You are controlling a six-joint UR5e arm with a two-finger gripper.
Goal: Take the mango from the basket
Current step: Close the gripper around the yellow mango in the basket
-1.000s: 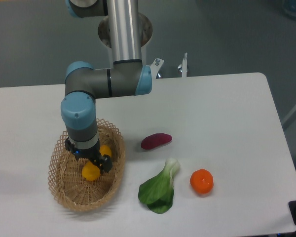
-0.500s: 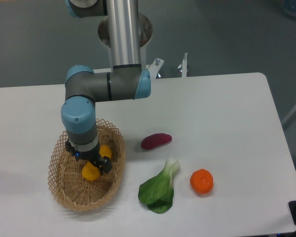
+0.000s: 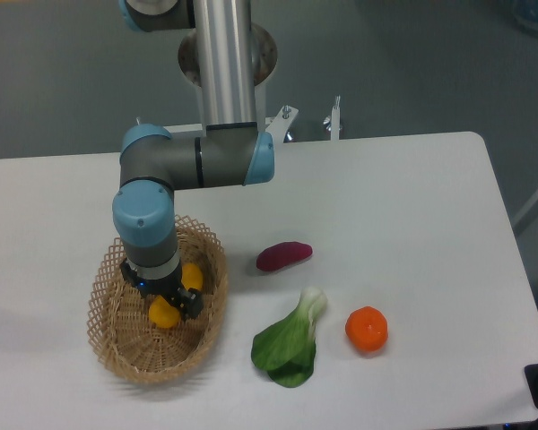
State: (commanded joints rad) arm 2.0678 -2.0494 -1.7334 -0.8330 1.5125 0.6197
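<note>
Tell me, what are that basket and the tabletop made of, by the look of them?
The basket looks like light tan woven wicker: crossing strands, open lattice rim. The table looks like a smooth matte white board, perhaps laminate; the picture cannot settle which.

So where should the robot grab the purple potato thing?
Probably across its narrow middle, coming straight down from above. The purple tuber lies flat and alone on the table, long side running left to right, so fingers could close on its two long sides.
</note>
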